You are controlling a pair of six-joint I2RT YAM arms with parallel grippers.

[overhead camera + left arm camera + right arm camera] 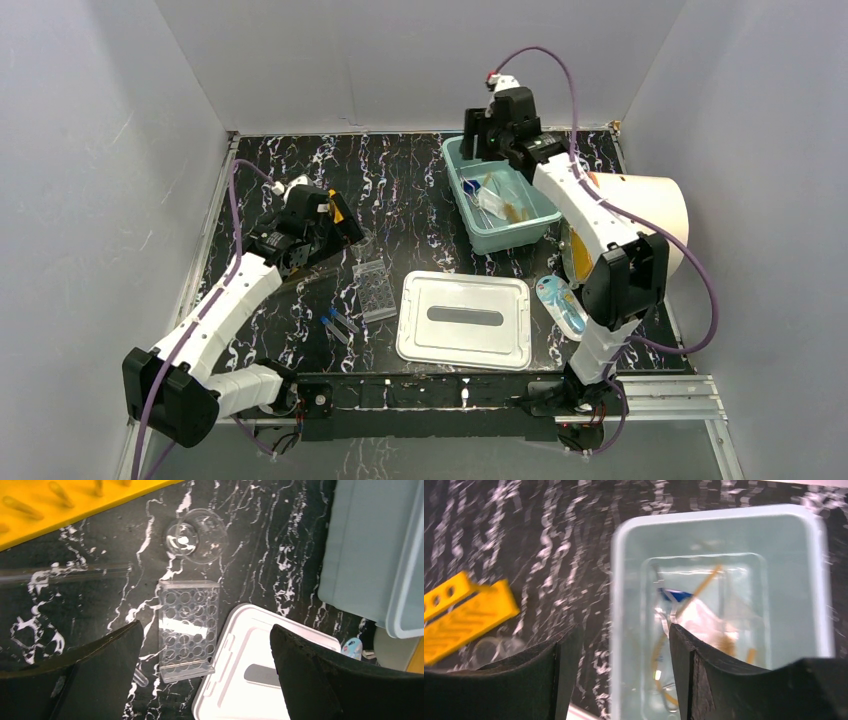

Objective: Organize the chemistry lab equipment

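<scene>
My left gripper (322, 228) (206, 630) is wide open and holds nothing. It hangs over the clear well plate (187, 630) (372, 290). Beyond the plate a clear beaker (197, 535) stands upright, next to the yellow test-tube rack (50, 510) (341, 214). Two blue-capped tubes (336, 323) lie near the plate. My right gripper (488, 138) (621, 630) is open and empty. Its jaws stand either side of the left wall of the teal bin (719, 527) (455, 165). In the bin lie amber tubing (704, 582), a blue-capped tube (675, 595) and clear items.
A white lid (465, 320) (240, 690) lies front centre, right of the well plate. A cream bucket (645, 210) lies tipped at the right edge, with a blue packet (560, 302) in front of it. A glass rod (65, 572) rests below the rack.
</scene>
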